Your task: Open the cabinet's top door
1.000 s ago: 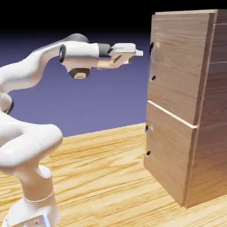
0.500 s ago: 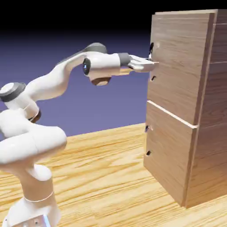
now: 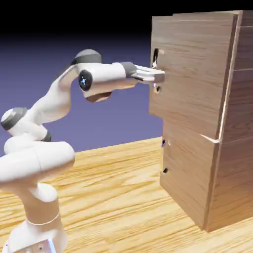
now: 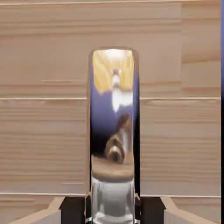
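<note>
Wood-grain panels make up the cabinet, which is set on the tabletop at the exterior view's right. Its top door is seen ajar, swung a little out from the cabinet's front above the lower panel. The handle is clamped between the narrowed jaws of the gripper, at the door's free edge. The pull is best drawn along the door's arc, with the grip kept firm.

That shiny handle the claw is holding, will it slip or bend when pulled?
The handle looks like polished metal, mirroring the room, so probably stiff yet slippery. The gripper is closed around it, which should help. The top door already stands ajar, so it likely swings easily.
</note>
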You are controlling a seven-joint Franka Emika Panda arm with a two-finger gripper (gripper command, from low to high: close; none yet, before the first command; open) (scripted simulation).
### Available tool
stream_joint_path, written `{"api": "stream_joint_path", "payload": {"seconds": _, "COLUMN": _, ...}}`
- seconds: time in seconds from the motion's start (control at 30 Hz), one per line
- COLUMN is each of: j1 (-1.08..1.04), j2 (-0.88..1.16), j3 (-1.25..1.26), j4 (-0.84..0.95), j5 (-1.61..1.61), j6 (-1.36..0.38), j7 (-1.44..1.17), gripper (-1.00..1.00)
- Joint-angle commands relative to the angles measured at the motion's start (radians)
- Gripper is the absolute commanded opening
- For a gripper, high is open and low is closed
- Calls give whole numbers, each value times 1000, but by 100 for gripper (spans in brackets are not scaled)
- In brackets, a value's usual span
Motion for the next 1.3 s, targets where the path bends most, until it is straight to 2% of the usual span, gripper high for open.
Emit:
{"api": "stream_joint_path", "payload": {"seconds": 0.0, "j1": -8, "j2": 0, "j3": -17, "j4": -17, "j5": 2, "j6": -45, "j7": -11, "gripper": -100}}
{"api": "stream_joint_path", "payload": {"seconds": 0.37, "j1": -215, "j2": 3, "j3": -156, "j4": -131, "j5": 38, "j6": -523, "j7": -53, "gripper": -100}}
{"api": "stream_joint_path", "payload": {"seconds": 0.57, "j1": -310, "j2": 157, "j3": -240, "j4": -139, "j5": -41, "j6": -784, "j7": -171, "gripper": -100}}
{"api": "stream_joint_path", "payload": {"seconds": 0.63, "j1": -272, "j2": 224, "j3": -271, "j4": -131, "j5": -102, "j6": -780, "j7": -228, "gripper": -100}}
{"api": "stream_joint_path", "payload": {"seconds": 0.87, "j1": -21, "j2": 380, "j3": -355, "j4": -100, "j5": -310, "j6": -553, "j7": -376, "gripper": -100}}
{"api": "stream_joint_path", "payload": {"seconds": 1.27, "j1": -139, "j2": 812, "j3": -504, "j4": 72, "j5": -670, "j6": -932, "j7": -676, "gripper": -100}}
